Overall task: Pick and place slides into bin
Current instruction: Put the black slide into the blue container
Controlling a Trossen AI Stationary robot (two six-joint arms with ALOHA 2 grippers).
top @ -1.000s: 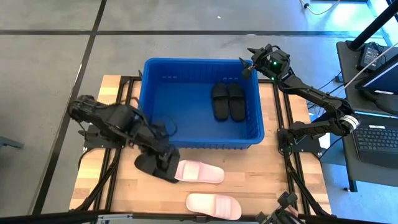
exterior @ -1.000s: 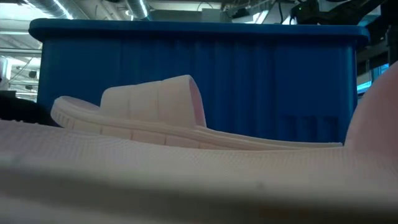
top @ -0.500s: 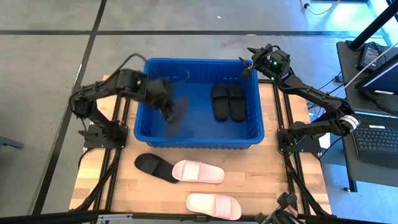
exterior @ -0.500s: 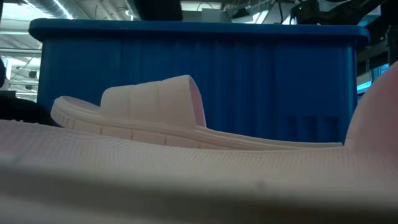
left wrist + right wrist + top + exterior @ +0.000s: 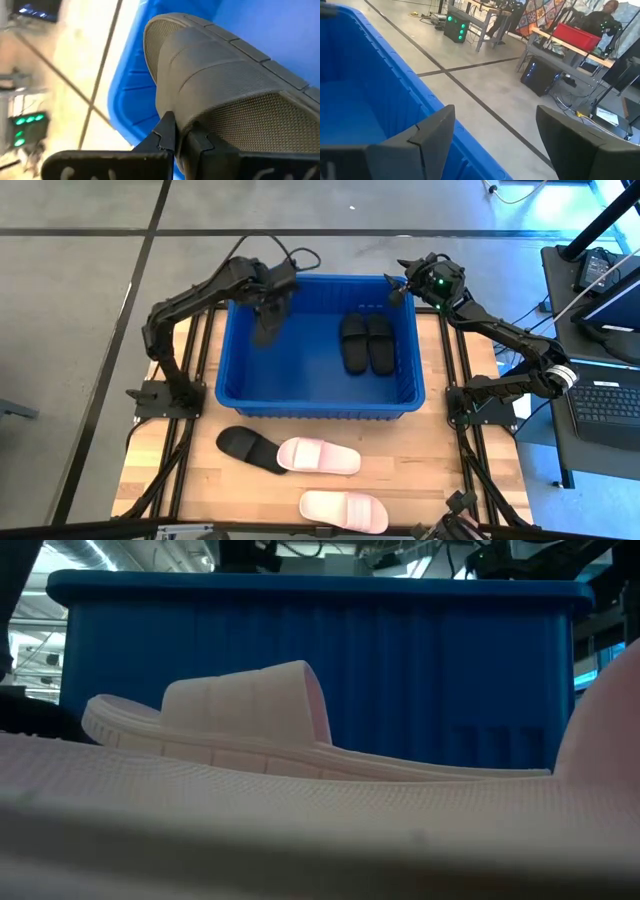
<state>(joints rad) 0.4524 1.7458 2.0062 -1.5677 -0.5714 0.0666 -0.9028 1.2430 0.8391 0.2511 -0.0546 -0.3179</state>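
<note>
The blue bin [image 5: 245, 395] stands at the table's far middle, with two black slides [image 5: 364, 342] lying side by side on its floor. My left gripper [image 5: 272, 292] is over the bin's far left corner, shut on a third black slide [image 5: 265, 322]. A fourth black slide [image 5: 250, 448] lies on the table in front of the bin, beside a pale pink slide [image 5: 320, 456]. A second pink slide [image 5: 343, 510] lies at the near edge. My right gripper [image 5: 398, 283] is open and empty at the bin's far right corner. My left gripper pinches the black slide at its side edge [image 5: 187, 131], where the wide strap [image 5: 220, 75] meets the sole, between its two fingers. The fingers come from above. The slide hangs below them, tilted, clear of the bin's floor, inside the far left corner.
The low view shows the pink slide [image 5: 230, 710] in front of the bin's near wall [image 5: 420, 670], with the nearer pink slide [image 5: 300, 830] filling the foreground. The bin's left half floor [image 5: 290, 370] is bare. A desk with a keyboard [image 5: 610, 405] stands right of the table.
My left gripper has moved from above the table in front of the bin's left end with one black slide. It has carried the slide over the near wall and across the bin to the far left corner. The other black slide stays on the table.
</note>
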